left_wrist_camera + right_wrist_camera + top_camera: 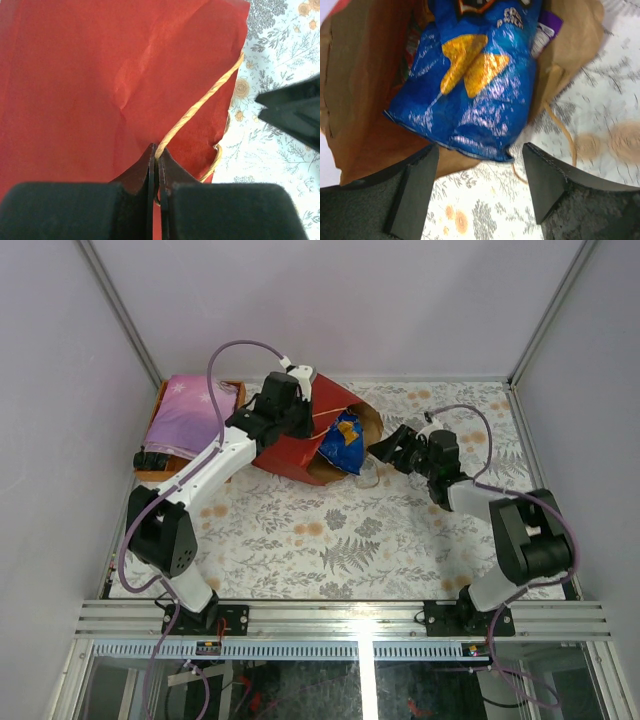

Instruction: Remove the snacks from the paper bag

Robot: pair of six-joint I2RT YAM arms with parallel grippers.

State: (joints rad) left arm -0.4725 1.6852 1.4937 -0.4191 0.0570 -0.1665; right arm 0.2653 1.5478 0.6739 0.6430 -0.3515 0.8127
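The left tool is pinched shut on the yellow string handle of the red paper bag, which lies sideways on the floral counter. The right tool gapes wide before the glossy blue chip bag sticking out of the bag's brown mouth.

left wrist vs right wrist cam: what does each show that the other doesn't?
Left wrist only: the red outside of the paper bag, and the left gripper shut on a string handle.
Right wrist only: the bag's brown inside, the blue chip bag lying in its mouth, a purple packet behind it, and the right gripper open just in front of the chip bag.
Both: the paper bag and the floral table cover.
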